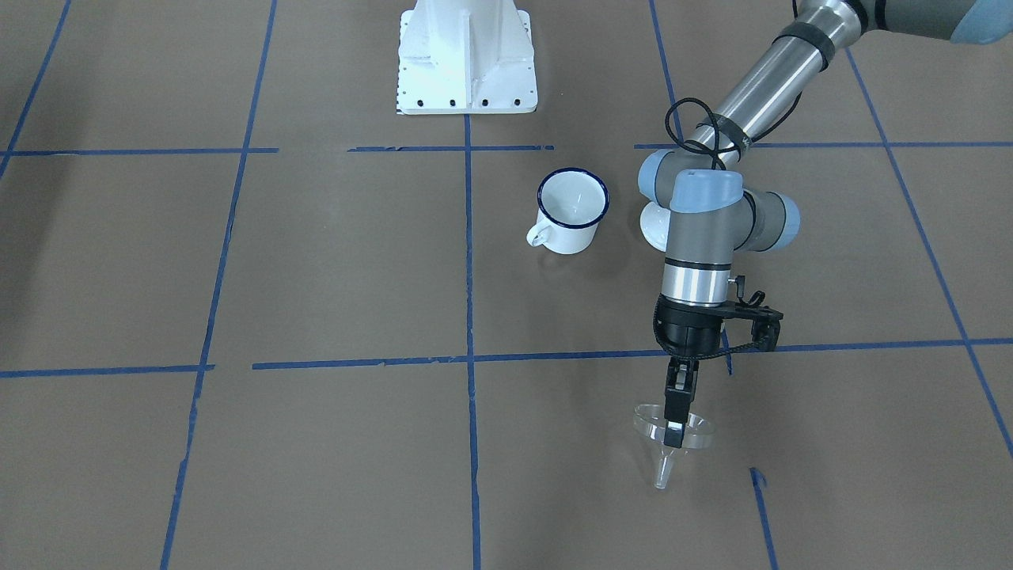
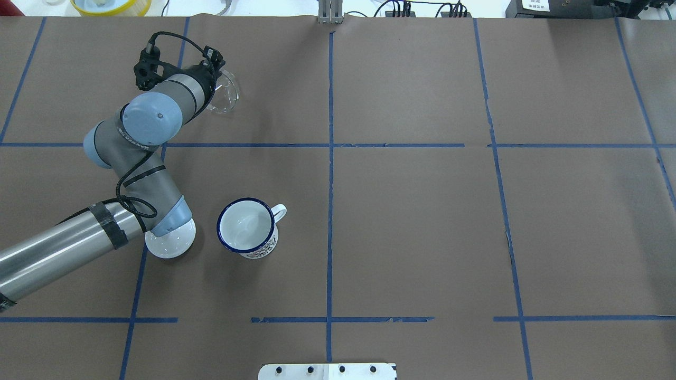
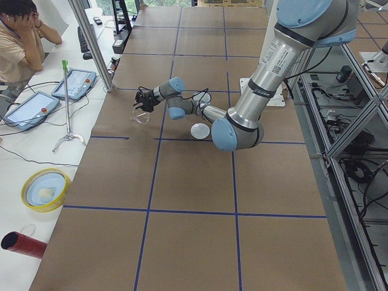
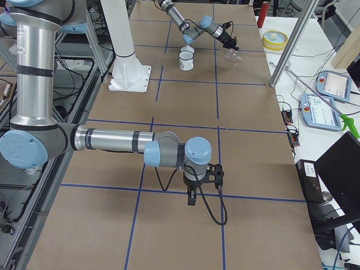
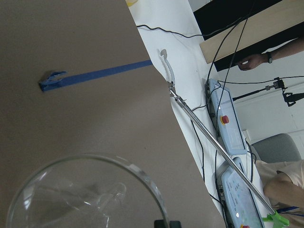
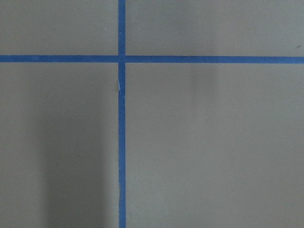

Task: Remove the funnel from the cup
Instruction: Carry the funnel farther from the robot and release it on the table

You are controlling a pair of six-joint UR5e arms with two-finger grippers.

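**Item: funnel removal, placing stage.**

- Left gripper (image 1: 673, 434) — mine, fingers pinched on the rim of the clear funnel (image 1: 698, 433), whose stem slants down toward the table (image 2: 422, 227). I cannot tell whether the tip touches the paper.
- Enamel cup (image 1: 571, 207) — upright and empty, handle free. In the overhead view the funnel lies well apart from it at about twelve o'clock.
- Round white lid (image 2: 171, 245) — at nine o'clock of the cup, partly under my elbow.
- Right gripper (image 4: 191, 198) — parked far off; its fingers stand wide open.

Step judged: extraction is done and set-down is in hand. The next move calls for parting the fingers gently, then lifting straight off, since a light funnel may roll.
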